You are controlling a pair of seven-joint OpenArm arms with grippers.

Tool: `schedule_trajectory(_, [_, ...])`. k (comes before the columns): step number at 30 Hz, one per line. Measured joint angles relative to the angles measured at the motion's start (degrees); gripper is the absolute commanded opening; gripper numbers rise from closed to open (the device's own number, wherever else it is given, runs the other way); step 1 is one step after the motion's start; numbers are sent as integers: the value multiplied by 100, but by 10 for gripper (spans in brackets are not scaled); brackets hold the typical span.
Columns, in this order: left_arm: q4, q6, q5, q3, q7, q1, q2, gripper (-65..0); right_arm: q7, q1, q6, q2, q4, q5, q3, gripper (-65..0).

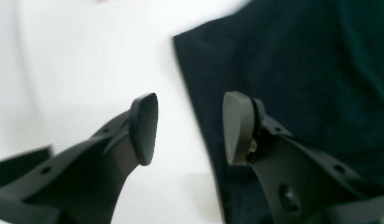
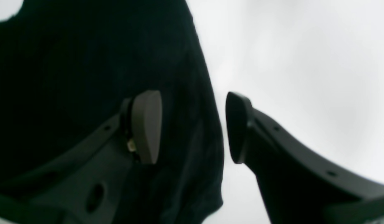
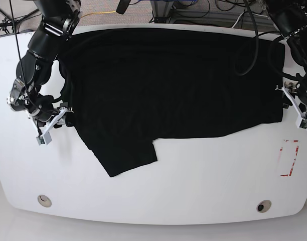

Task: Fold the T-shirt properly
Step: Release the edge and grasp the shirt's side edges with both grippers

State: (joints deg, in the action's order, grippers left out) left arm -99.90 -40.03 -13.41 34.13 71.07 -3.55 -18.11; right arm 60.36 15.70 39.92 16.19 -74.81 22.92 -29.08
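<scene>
The black T-shirt (image 3: 168, 85) lies spread on the white table (image 3: 203, 175), plain side up, with one sleeve (image 3: 126, 155) pointing toward the front. No print shows. My left gripper (image 1: 190, 127) stands open at the shirt's right edge (image 1: 288, 77); one finger (image 1: 238, 127) is over the cloth and the other (image 1: 145, 127) over bare table. In the base view this gripper (image 3: 285, 100) is at the far right. My right gripper (image 2: 193, 127) is open astride the shirt's left edge (image 2: 86, 62), one finger (image 2: 147, 126) over cloth. In the base view this gripper (image 3: 64, 114) is at the left.
A red marked rectangle (image 3: 289, 158) is on the table at the front right. Two round holes (image 3: 43, 201) (image 3: 264, 206) sit near the front edge. Cables (image 3: 244, 45) hang over the shirt's back right part.
</scene>
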Motion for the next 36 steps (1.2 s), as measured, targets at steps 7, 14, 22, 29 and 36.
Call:
schedule_trajectory(7, [52, 2, 649, -92, -173, -304, 310, -338, -619, 459, 9, 155, 890, 46, 286, -336])
schedule_trajectory(14, [732, -15, 1154, -269, -973, -468, 442, -338, -1058, 979, -37, 127, 1659, -621, 588, -336])
schedule_trajectory(22, [1394, -7, 1379, -232, -1307, -455, 413, -338, -1655, 1449, -31, 149, 2627, -1104, 588, -336])
schedule_trajectory(29, [1751, -7, 1370, -247, -1777, -450, 411, -338, -2280, 1711, -31, 140, 3451, -1388, 590, -336])
schedule_trajectory(36, [1746, -7, 1342, -227, -1808, -505, 170, -338, -2483, 1657, -48, 44, 3668, -1478, 584, -336])
